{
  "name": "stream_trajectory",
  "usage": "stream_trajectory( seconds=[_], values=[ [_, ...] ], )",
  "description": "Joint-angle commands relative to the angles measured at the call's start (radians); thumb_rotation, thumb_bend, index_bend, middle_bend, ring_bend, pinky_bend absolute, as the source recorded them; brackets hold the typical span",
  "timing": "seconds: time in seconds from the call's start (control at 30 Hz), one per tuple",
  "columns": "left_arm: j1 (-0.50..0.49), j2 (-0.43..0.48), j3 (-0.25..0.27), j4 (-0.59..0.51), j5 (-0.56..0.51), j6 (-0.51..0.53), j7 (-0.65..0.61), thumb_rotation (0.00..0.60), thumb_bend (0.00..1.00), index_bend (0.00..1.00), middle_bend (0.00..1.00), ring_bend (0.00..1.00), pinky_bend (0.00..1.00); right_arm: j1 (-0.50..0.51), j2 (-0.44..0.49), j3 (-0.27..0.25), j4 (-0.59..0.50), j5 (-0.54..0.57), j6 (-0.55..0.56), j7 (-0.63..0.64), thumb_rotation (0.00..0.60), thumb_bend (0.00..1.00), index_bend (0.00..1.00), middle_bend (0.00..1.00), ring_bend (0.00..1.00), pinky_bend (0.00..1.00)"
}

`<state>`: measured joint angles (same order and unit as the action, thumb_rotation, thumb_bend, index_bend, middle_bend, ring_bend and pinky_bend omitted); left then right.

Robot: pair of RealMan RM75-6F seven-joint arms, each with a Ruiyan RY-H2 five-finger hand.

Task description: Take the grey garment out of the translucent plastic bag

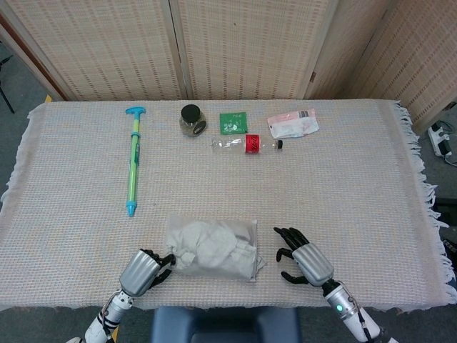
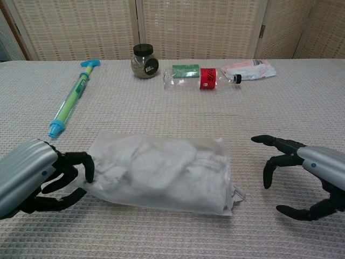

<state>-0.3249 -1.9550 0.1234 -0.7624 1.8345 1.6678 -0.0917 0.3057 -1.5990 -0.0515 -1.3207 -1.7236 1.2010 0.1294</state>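
Observation:
A translucent plastic bag (image 1: 212, 246) (image 2: 161, 172) with a crumpled grey garment (image 1: 203, 245) (image 2: 145, 167) inside lies near the table's front edge. My left hand (image 1: 145, 270) (image 2: 40, 177) grips the bag's left end, fingers curled on the plastic. To the right of the bag my right hand (image 1: 303, 260) (image 2: 304, 175) hovers with fingers spread and empty, a short gap from the bag's right end.
At the back of the table lie a green and blue pump (image 1: 133, 161), a dark-lidded jar (image 1: 191, 119), a green packet (image 1: 233, 121), a clear bottle with a red label (image 1: 248, 143) and a pink-white pouch (image 1: 293, 123). A woven cloth (image 1: 357, 179) covers the table.

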Motion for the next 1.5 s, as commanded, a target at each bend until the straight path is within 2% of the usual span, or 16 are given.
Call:
stream_trajectory(
  seconds=[0.03,0.37,0.7,0.87,1.33,1.5],
  values=[
    [-0.004,0.01,-0.002,-0.019,0.0,-0.002,0.014,0.6,0.53,0.75,1.0,1.0,1.0,0.009,-0.057,0.001,0.048,-0.007,0.022,0.01,0.6,0.23,0.46,0.0,0.0,0.0],
    [-0.008,0.038,-0.023,-0.08,-0.029,-0.023,0.016,0.6,0.52,0.73,1.0,1.0,1.0,0.026,-0.143,0.003,0.155,-0.029,0.094,0.088,0.6,0.23,0.46,0.0,0.0,0.0],
    [-0.007,0.05,-0.042,-0.119,-0.065,-0.06,0.012,0.6,0.52,0.73,1.0,1.0,1.0,0.032,-0.244,-0.039,0.342,-0.028,0.132,0.403,0.6,0.23,0.46,0.0,0.0,0.0],
    [-0.009,0.057,-0.048,-0.142,-0.078,-0.078,0.009,0.6,0.52,0.73,1.0,1.0,1.0,0.023,-0.294,-0.054,0.431,-0.018,0.143,0.503,0.6,0.23,0.46,0.0,0.0,0.0],
    [-0.018,0.072,-0.06,-0.182,-0.085,-0.094,0.015,0.6,0.52,0.73,1.0,1.0,1.0,0.032,-0.395,-0.057,0.553,-0.009,0.162,0.599,0.6,0.23,0.46,0.0,0.0,0.0],
    [-0.018,0.088,-0.066,-0.208,-0.097,-0.106,0.008,0.6,0.52,0.72,1.0,1.0,1.0,0.037,-0.431,-0.052,0.59,0.0,0.16,0.61,0.6,0.3,0.51,0.01,0.0,0.0]
  ],
)
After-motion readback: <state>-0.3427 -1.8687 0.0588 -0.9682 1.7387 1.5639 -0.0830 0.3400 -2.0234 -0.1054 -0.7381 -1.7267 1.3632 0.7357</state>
